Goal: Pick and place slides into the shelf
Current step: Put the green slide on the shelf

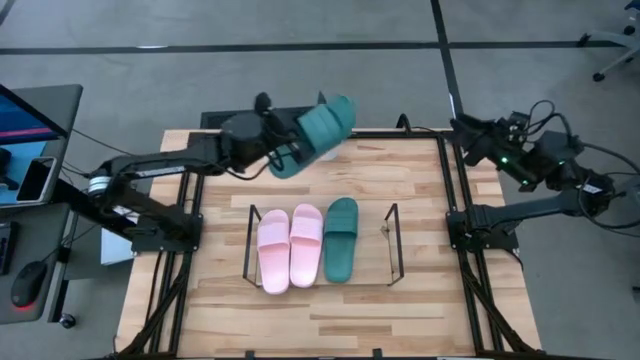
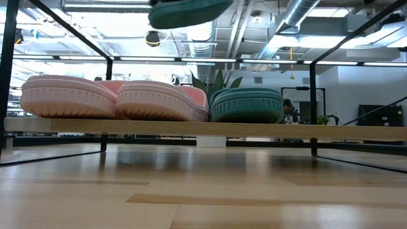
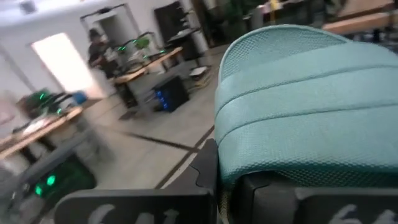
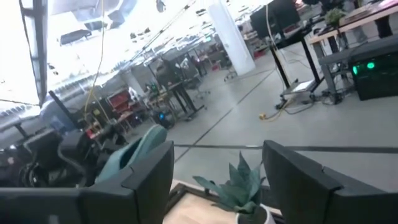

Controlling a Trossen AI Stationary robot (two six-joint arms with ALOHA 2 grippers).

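Observation:
My left gripper (image 1: 283, 152) is shut on a dark green slide (image 1: 318, 133), raised over the table's far side; the low view shows it (image 2: 189, 11) high above the shelf. Two pale pink slides (image 1: 273, 252) (image 1: 306, 243) and another dark green slide (image 1: 341, 238) lie side by side, soles down, on the black wire shelf (image 1: 250, 245). The low view shows their ends (image 2: 67, 97) (image 2: 162, 100) (image 2: 247, 105). My right gripper (image 4: 217, 158) stands open and holds nothing, raised at the table's far right corner (image 1: 464, 135). My left gripper holds the dark green slide near its middle, coming at it about level from the table's left side. The fingers (image 3: 311, 199) hide the exact place of contact. The slide is lifted clear and juts out beyond the fingers, slanting toward the far right.
A small potted plant (image 4: 239, 186) stands near the far edge. A black metal frame (image 1: 455, 200) edges the table. There is a free place on the shelf (image 1: 372, 245) to the right of the green slide. A desk with a screen (image 1: 30, 120) stands to the left.

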